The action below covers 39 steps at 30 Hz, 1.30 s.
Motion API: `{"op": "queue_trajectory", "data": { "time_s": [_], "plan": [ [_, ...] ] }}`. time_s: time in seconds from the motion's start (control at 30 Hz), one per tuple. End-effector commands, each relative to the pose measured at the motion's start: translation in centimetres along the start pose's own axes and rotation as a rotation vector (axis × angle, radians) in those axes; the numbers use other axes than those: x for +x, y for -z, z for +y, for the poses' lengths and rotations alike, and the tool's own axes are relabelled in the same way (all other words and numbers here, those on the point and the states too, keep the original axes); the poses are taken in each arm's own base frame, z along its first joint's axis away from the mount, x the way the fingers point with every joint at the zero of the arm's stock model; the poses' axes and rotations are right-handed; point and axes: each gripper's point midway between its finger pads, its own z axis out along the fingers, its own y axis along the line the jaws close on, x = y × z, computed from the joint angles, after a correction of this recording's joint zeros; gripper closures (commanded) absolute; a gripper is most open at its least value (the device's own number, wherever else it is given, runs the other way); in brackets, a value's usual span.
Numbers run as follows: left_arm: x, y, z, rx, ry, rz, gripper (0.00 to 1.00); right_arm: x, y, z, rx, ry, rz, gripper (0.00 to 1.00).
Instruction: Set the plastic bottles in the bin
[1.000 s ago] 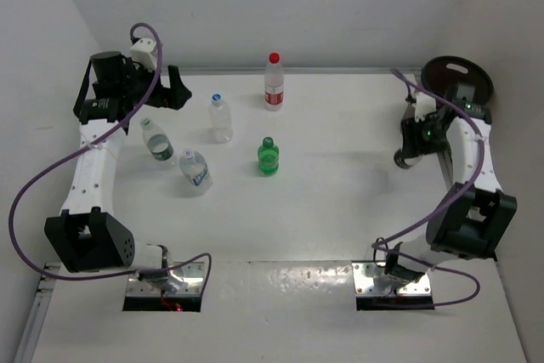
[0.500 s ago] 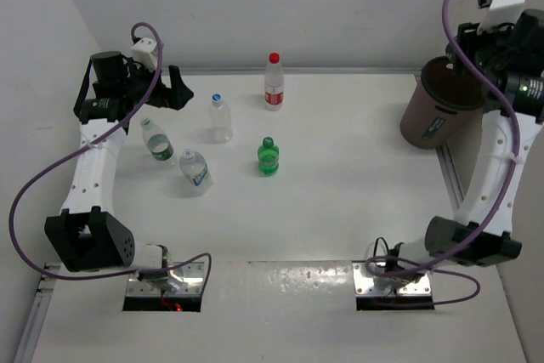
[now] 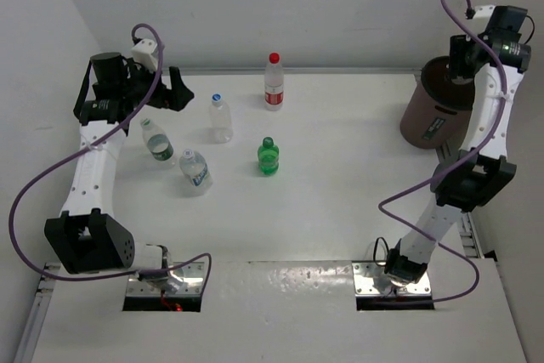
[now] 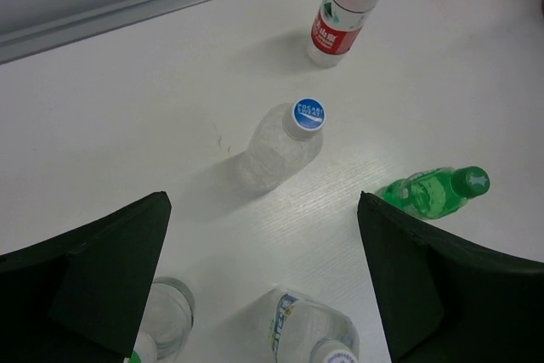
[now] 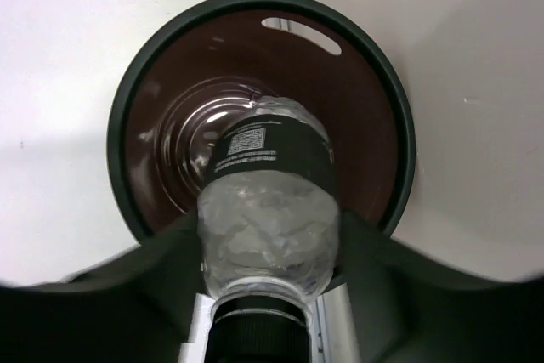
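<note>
At ten o'clock on the table [image 3: 340,176], the left gripper [image 3: 174,93], spread wide with nothing between its fingers. Just below it, toward nine o'clock, a green-labelled bottle [image 3: 155,140] and a blue-labelled bottle [image 3: 195,171], close together. Next, a blue-capped bottle [image 3: 220,116], upright and apart from that pair. Near twelve o'clock, a red-capped bottle [image 3: 273,82] by the back edge; nearer the centre, an all-green bottle [image 3: 269,156]. All five out on the table, touched by neither gripper. Over at two o'clock, the brown bin [image 3: 438,112], and right above its mouth the right gripper [image 3: 461,55], opening around a clear black-labelled bottle [image 5: 268,210], base pointing down into the dark inside. No other bottle visible on the bin floor around it, as far as the wrist view shows. Judged from that: first bottle on the point of release, not yet dropped, and five more to fetch.
</note>
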Motion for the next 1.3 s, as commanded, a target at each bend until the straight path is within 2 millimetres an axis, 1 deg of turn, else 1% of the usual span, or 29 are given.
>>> {"op": "queue_trajectory", "data": {
  "time_s": [0.0,0.03,0.07,0.1,0.13,0.17,0.2,0.23,0.27,0.33,0.37,0.4,0.43,0.47,0.5,0.53,0.57,0.6,0.63,0.67,0.73,0.77,0.83,0.87,0.9,1.0,1.03,1.13,1.27],
  "plan": [
    [-2.4,2.0,-2.7,0.069,-0.118,-0.091,0.01,-0.8,1.1,-1.0,0.060,-0.016,0.001,0.34],
    [-2.6,2.3,-3.1,0.094,-0.170,-0.104,0.01,-0.5,1.0,-0.7,0.051,-0.027,0.013,0.28],
    [-2.9,2.7,-4.4,0.159,-0.200,-0.121,0.01,-0.5,1.2,-0.5,0.042,-0.032,0.013,0.21],
    [-2.9,2.7,-5.1,0.202,-0.224,-0.129,0.01,-0.7,1.4,-0.2,0.023,-0.036,0.001,0.18],
    [-3.0,2.9,-5.8,0.247,-0.245,-0.138,0.01,-0.7,1.4,0.2,0.009,-0.045,-0.006,0.16],
    [-2.8,3.0,-7.7,0.336,-0.277,-0.145,0.01,-1.1,2.5,0.6,0.000,-0.044,-0.026,0.15],
    [-2.8,2.9,-8.5,0.365,-0.282,-0.146,0.01,-1.4,2.5,1.1,-0.016,-0.041,-0.040,0.13],
    [-2.7,2.8,-9.3,0.387,-0.297,-0.146,0.01,-2.1,3.2,1.9,-0.031,-0.024,-0.063,0.13],
    [-2.4,2.1,-11.5,0.452,-0.324,-0.134,0.01,-2.2,3.5,2.2,-0.034,-0.020,-0.067,0.13],
    [-1.2,1.0,-12.8,0.458,-0.341,-0.078,0.01,-2.9,4.9,2.7,-0.041,-0.011,-0.092,0.13],
    [-0.4,0.2,-13.5,0.470,-0.353,-0.049,0.03,-3.1,5.3,3.5,-0.069,-0.018,-0.101,0.13],
    [0.8,-0.5,-15.3,0.485,-0.400,-0.018,0.10,-3.1,6.3,4.0,-0.092,-0.029,-0.113,0.13],
    [1.9,-1.2,-16.0,0.487,-0.414,0.010,0.10,-3.2,6.8,4.6,-0.119,-0.027,-0.124,0.12],
    [3.2,-1.7,-16.6,0.483,-0.419,0.045,0.19,-2.9,6.7,5.1,-0.136,-0.050,-0.116,0.12],
    [4.9,-2.6,-18.3,0.512,-0.433,0.089,0.24,-2.7,7.9,5.4,-0.148,-0.057,-0.126,0.12],
    [5.8,-3.2,-18.4,0.494,-0.440,0.119,0.26,-2.6,8.3,6.5,-0.204,-0.062,-0.130,0.12],
    [6.3,-3.6,-18.8,0.500,-0.444,0.135,0.31,-2.0,8.4,6.9,-0.224,-0.071,-0.115,0.12],
    [7.5,-3.9,-19.3,0.514,-0.415,0.168,0.31,-1.7,9.1,7.4,-0.239,-0.079,-0.117,0.12],
    [8.5,-4.5,-19.7,0.527,-0.397,0.194,0.33,-1.2,9.1,8.2,-0.277,-0.080,-0.107,0.12],
    [8.4,-5.2,-19.5,0.509,-0.386,0.183,0.34,-1.2,9.9,8.9,-0.314,-0.080,-0.117,0.13],
    [9.2,-5.9,-20.1,0.509,-0.363,0.186,0.37,-0.3,10.5,10.1,-0.379,-0.078,-0.106,0.13],
    [8.9,-6.8,-19.9,0.481,-0.381,0.160,0.37,-0.2,10.9,11.2,-0.440,-0.079,-0.111,0.13],
    [9.0,-7.7,-20.5,0.461,-0.375,0.158,0.37,0.4,11.1,12.1,-0.483,-0.080,-0.100,0.13],
    [9.2,-8.2,-20.0,0.436,-0.377,0.164,0.37,0.6,11.5,12.8,-0.521,-0.078,-0.101,0.13],
    [10.0,-9.0,-20.2,0.436,-0.378,0.188,0.37,0.7,11.6,13.0,-0.528,-0.080,-0.098,0.13],
    [10.5,-9.9,-20.6,0.444,-0.369,0.207,0.37,1.0,11.6,13.3,-0.540,-0.071,-0.089,0.13],
    [11.2,-10.3,-20.9,0.453,-0.369,0.226,0.37,1.1,11.6,13.4,-0.542,-0.070,-0.084,0.13],
    [11.3,-10.8,-20.9,0.453,-0.370,0.221,0.37,1.4,11.5,13.5,-0.547,-0.066,-0.071,0.13],
    [12.8,-12.0,-20.5,0.445,-0.364,0.258,0.40,1.7,11.6,13.7,-0.552,-0.061,-0.069,0.13]
  ]
}}
